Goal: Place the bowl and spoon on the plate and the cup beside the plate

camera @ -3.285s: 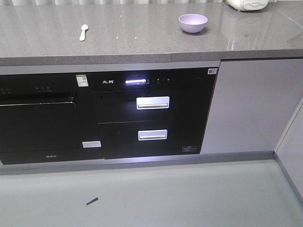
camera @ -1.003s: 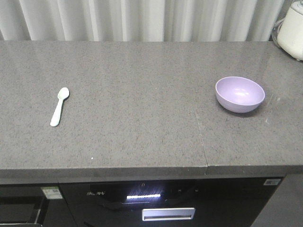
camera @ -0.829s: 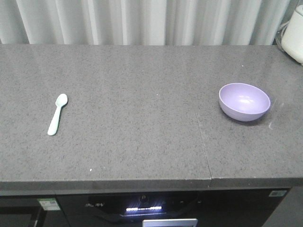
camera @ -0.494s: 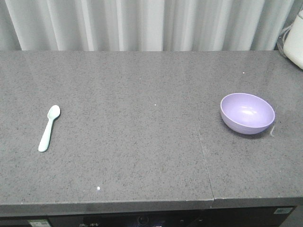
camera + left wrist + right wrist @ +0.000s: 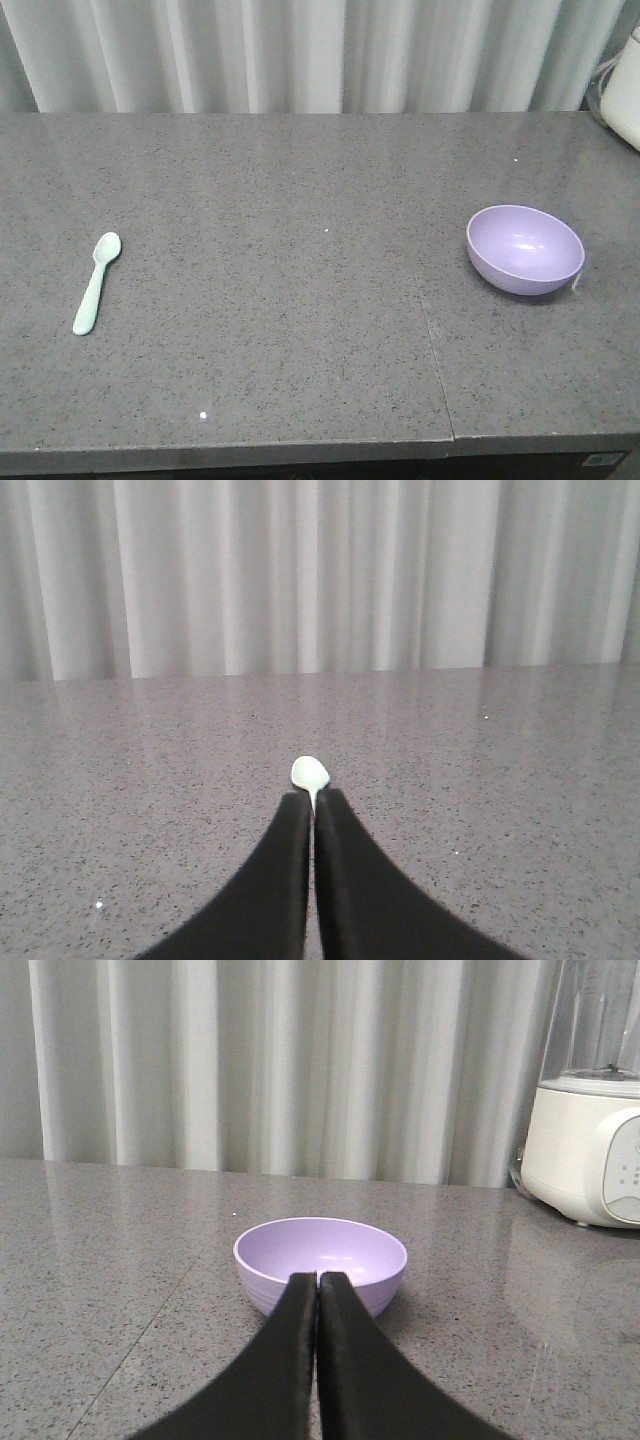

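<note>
A pale mint-green spoon (image 5: 97, 283) lies flat on the grey counter at the left, scoop pointing away. A lavender bowl (image 5: 525, 250) stands upright and empty at the right. Neither gripper shows in the front view. In the left wrist view my left gripper (image 5: 313, 798) is shut, and the spoon's scoop (image 5: 310, 773) shows just past its tips, with the handle hidden behind the fingers. In the right wrist view my right gripper (image 5: 318, 1277) is shut with nothing held, its tips in front of the bowl (image 5: 320, 1245). The plate and the cup are out of view.
A white appliance (image 5: 590, 1145) stands at the counter's far right corner (image 5: 622, 95). A pleated curtain (image 5: 300, 55) runs along the back edge. A seam (image 5: 432, 350) crosses the counter left of the bowl. The counter's front edge (image 5: 300, 455) runs along the bottom of the front view.
The front view has risen and closed in: the cabinet front and floor have dropped out of sight and only the counter top shows. Spoon and bowl keep their places on the counter.
</note>
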